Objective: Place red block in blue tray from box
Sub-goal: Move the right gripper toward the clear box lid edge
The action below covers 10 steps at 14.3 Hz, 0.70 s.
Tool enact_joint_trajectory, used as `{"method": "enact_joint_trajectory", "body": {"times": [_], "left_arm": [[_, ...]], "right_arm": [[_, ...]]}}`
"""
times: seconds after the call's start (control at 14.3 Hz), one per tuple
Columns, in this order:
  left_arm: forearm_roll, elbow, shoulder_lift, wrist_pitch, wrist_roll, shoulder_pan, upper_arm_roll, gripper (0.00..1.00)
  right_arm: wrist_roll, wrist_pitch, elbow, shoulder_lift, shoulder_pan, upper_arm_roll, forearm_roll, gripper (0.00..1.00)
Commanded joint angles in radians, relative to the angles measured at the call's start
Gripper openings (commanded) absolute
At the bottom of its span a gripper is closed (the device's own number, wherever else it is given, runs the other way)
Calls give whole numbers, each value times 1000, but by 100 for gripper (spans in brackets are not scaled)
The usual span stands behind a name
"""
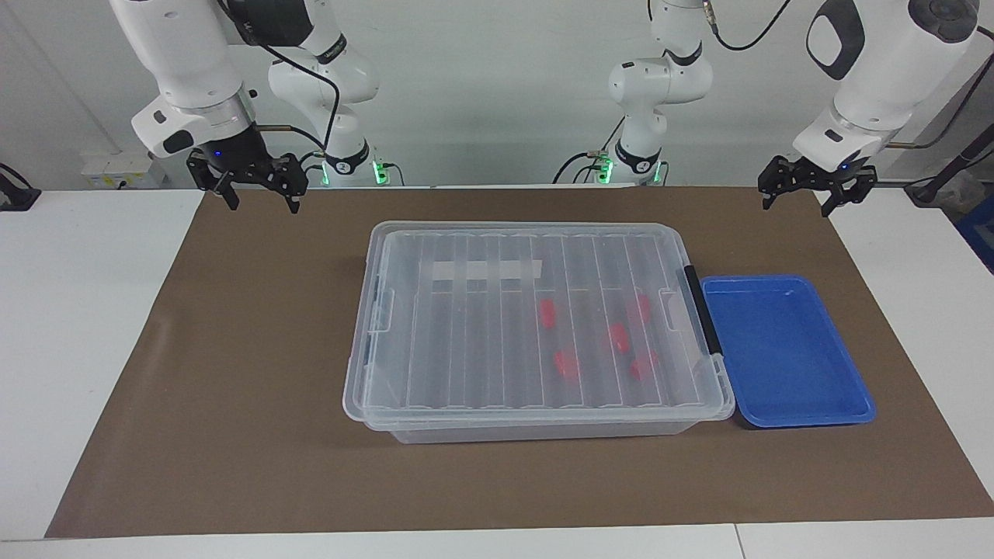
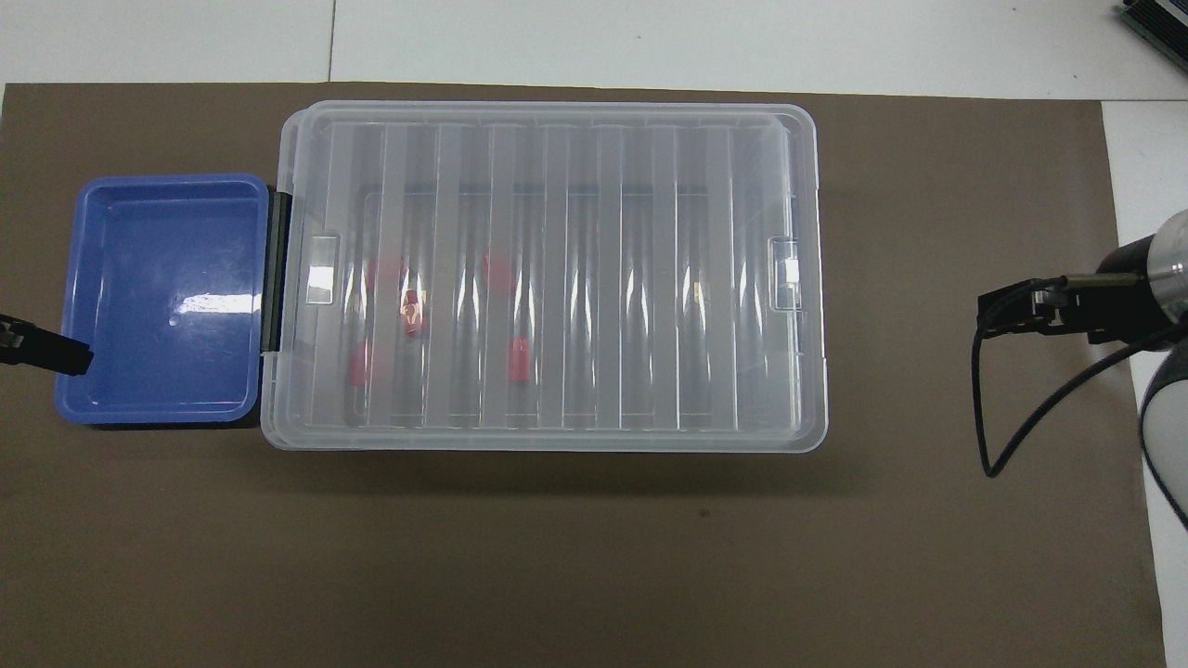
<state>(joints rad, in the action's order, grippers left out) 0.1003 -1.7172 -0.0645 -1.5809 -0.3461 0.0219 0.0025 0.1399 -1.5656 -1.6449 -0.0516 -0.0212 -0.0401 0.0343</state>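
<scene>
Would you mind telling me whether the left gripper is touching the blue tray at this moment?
Apart. In the facing view the left gripper hangs open in the air near the mat's edge, with bare mat plainly showing between it and the blue tray.

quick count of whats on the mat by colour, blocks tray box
Red blocks, inside the shut box: 5
Blue tray, nothing in it, beside the box at the left arm's end: 1
Clear box with lid on: 1
Total: 7
</scene>
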Motion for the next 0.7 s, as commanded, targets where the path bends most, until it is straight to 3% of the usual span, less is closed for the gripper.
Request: {"method": "enact_joint_trajectory", "body": {"times": [0.0, 0.28, 0.63], "left_arm": [[7, -35, -29, -22, -2, 4, 1, 100], [7, -35, -29, -22, -2, 4, 1, 100], [7, -35, -29, -22, -2, 4, 1, 100]], "right_arm": [[-13, -22, -21, -19, 14, -3, 15, 100], [-23, -24, -26, -21, 30, 5, 0, 100], [20, -143, -69, -5, 6, 0, -8, 99]]}}
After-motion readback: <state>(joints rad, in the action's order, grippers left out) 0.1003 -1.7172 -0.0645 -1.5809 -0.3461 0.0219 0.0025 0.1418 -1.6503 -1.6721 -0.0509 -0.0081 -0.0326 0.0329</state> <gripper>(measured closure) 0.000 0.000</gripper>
